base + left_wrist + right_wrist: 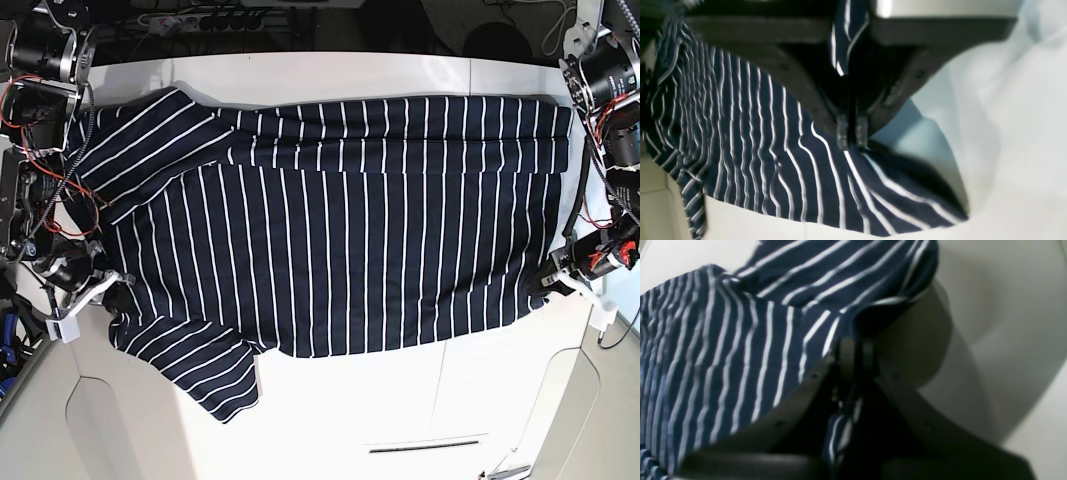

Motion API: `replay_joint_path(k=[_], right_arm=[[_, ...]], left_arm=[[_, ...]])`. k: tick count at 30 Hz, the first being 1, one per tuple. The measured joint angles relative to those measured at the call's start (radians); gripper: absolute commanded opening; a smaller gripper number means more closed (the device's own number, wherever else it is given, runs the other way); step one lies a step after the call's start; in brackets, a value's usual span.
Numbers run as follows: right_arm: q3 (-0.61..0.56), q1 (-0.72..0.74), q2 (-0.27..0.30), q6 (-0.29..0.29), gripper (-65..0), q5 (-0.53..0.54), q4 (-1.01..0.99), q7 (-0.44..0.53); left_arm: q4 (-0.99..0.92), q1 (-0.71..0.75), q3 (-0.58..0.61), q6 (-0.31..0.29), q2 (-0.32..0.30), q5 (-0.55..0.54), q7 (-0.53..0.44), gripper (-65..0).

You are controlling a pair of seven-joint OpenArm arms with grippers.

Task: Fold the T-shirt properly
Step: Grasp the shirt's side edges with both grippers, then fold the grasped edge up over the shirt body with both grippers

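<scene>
Both grippers clamped on T-shirt (330,225) edges: left gripper (540,285) at 3 o'clock, right gripper (112,283) at 9 (long axis between); fold toward 12 likely.

my right gripper (855,355) clamped on T-shirt (740,340) edge | fold trails between the fingers (blurred) | pale table (1007,323) beside

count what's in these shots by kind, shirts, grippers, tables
dark navy white-striped fabric T-shirt: 1
robot grippers: 2, the left gripper and the right gripper, each shut on the shirt's edge
white table: 1
total: 4
</scene>
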Motion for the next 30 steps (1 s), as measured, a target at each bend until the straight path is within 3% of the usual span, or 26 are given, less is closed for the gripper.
replay_joint_path(k=[8,23,30], right_arm=[[0.006,-0.005,0.003,0.0,-65.0,0.047,0.022,-0.093],[0.014,-0.006,0.097,0.008,-65.0,0.237,0.022,-0.227],[0.027,-0.13,0.146,0.012,-65.0,0.299,0.083,-0.233]], left_arm=[[0.148,0.078,0.002,0.0,-0.067,-0.087,0.063,-65.0],[0.406,0.266,0.004,-0.004,-0.072,-0.095,0.079,-65.0],[0.412,0.313,0.004,-0.003,-0.072,-0.094,0.08,-65.0]])
